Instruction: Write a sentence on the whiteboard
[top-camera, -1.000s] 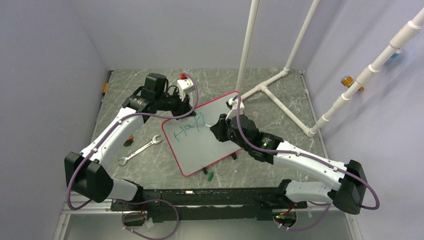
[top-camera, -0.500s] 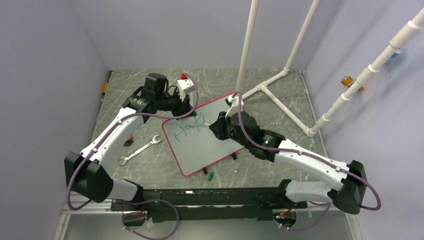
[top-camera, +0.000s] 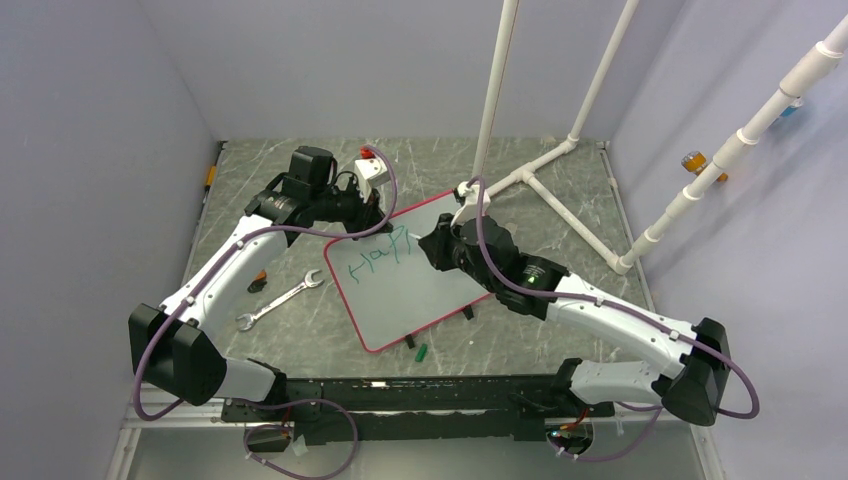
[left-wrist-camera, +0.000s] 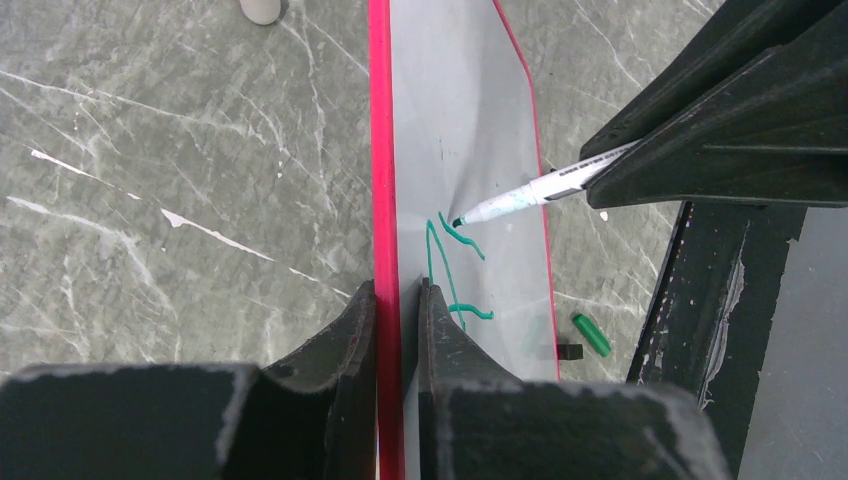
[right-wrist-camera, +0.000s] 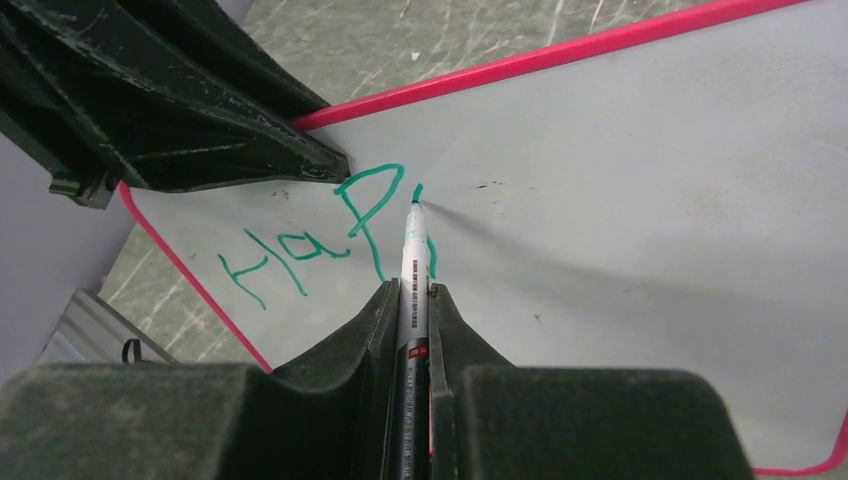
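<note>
Shifted farther back, right claw (right-wrist-camera: 412, 291) pinches the slim marker (right-wrist-camera: 413, 250); left claw (left-wrist-camera: 397, 292) clamps the red-framed whiteboard (top-camera: 410, 292).

The left arm (top-camera: 215, 275) and the right arm (top-camera: 610, 320) wear glossy white shells over their long links, with chunky black housings at the joints. A purple cable (top-camera: 393, 195) runs along each arm from behind the fingers. The left gripper (left-wrist-camera: 395, 290) and right gripper (right-wrist-camera: 413, 288) have matte black, wedge-shaped fingers (right-wrist-camera: 355, 350), scuffed pale along their edges. Behind the right fingers, a small green light (top-camera: 548, 283) glows on a black housing.
</note>
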